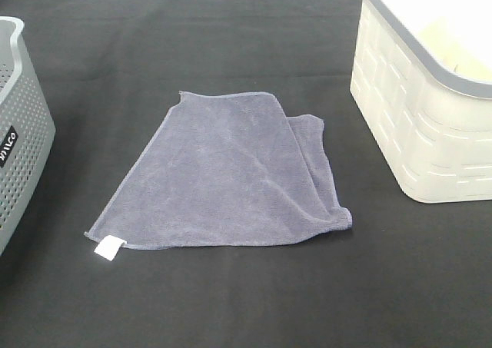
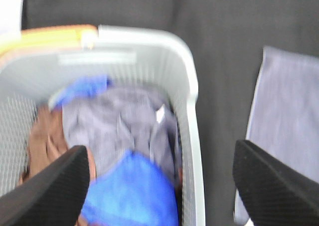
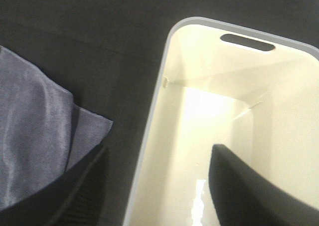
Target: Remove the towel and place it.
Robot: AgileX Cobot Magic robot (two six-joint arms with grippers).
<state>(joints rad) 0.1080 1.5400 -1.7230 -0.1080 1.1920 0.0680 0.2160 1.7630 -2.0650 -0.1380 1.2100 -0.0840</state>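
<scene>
Above the grey basket (image 2: 192,136), left hand (image 2: 159,181) hovers spread.

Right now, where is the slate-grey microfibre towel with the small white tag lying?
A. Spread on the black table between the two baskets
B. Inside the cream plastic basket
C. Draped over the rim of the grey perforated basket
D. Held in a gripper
A: the slate-grey microfibre towel lies spread on the black table, clear of the grey perforated basket and the cream plastic basket; no gripper touches it.
</scene>
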